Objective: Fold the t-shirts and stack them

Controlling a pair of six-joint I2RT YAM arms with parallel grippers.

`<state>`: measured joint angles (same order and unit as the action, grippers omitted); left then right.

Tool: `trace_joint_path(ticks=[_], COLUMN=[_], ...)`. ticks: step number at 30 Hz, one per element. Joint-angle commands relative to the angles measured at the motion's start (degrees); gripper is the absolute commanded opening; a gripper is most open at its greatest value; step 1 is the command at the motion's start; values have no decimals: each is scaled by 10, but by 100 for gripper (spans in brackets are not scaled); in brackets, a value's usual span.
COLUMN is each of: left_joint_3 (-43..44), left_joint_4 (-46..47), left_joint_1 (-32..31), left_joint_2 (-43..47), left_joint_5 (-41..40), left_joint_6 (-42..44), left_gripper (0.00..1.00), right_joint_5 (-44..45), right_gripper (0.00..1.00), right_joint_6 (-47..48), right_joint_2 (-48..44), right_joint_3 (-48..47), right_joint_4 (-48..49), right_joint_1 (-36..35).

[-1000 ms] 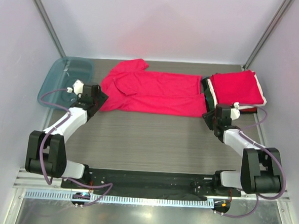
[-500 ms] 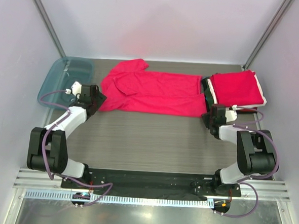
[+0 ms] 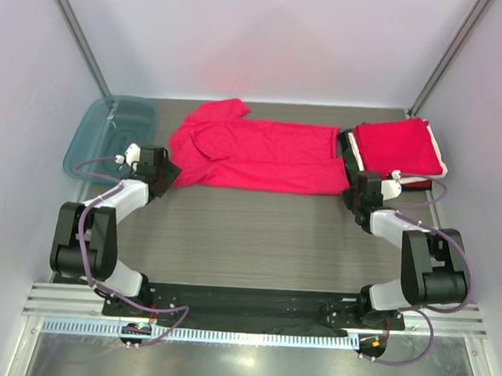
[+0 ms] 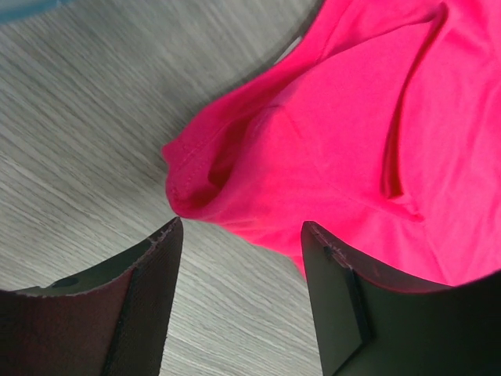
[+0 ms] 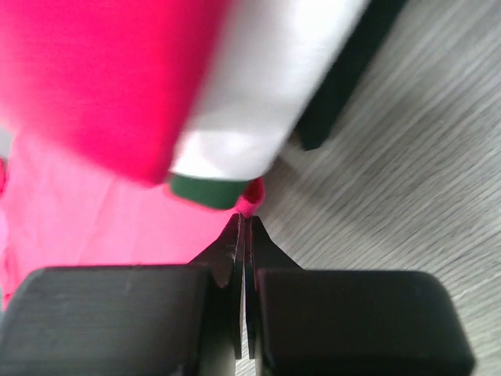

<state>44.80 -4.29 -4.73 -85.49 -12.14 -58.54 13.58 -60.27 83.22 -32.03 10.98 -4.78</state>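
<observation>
Overhead, the crimson t-shirt (image 3: 261, 155) lies spread flat across the upper middle of the frame on the grey wood-grain surface (image 3: 256, 239), with its collar end toward the left. At the upper right is the stack of folded t-shirts (image 3: 398, 146), red on top, touching the spread shirt's right end. A teal tray (image 3: 109, 132) sits at the upper left.

The left arm rises from its base at the lower left. It bends at the elbow and sends its white forearm up and to the right, so the left tool (image 3: 163, 170) sits low at the shirt's lower-left corner. In the left wrist view this tool (image 4: 239, 235) is spread wide. Its two dark fingers (image 4: 149, 298) stand apart on the surface, and a rumpled hem corner of the crimson t-shirt (image 4: 329, 133) lies just ahead of the gap and partly within it.

The right arm is folded tight at the lower right, with its forearm reaching up and left to the shirt's lower-right corner beside the stack. In the right wrist view the right tool (image 5: 244, 227) has its fingers pressed together. A small nub of crimson fabric sits right at their tips, and I cannot tell whether it is pinched. Above it are the stack's red, white and dark green layers (image 5: 235, 94).
</observation>
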Motion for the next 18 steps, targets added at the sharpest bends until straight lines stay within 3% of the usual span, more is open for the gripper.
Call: trace_joint_path(ticks=[1,9,14,18], left_joint_3=[-5,-36,-75,-71], left_joint_4=[33,38,129,147], left_joint_1=[2,2,-4,-9], left_joint_2=[-14,-24,-31,-43], left_joint_5=[4,-17,20,5], left_joint_6=[-4,-42,-77,-87], left_gripper=[62,59,53,52], right_joint_5=[9,-16,-22,-29], right_gripper=[1,1,1,1], right_joint_6=[25,26,33,34], right_joint_2=[-36,-15,-11,-7], right_joint_3=[-10,-13,-12,-11], right_joint_4=[-17,-20,-12,-7], right_joint_1=[-2,-2,-3,-3])
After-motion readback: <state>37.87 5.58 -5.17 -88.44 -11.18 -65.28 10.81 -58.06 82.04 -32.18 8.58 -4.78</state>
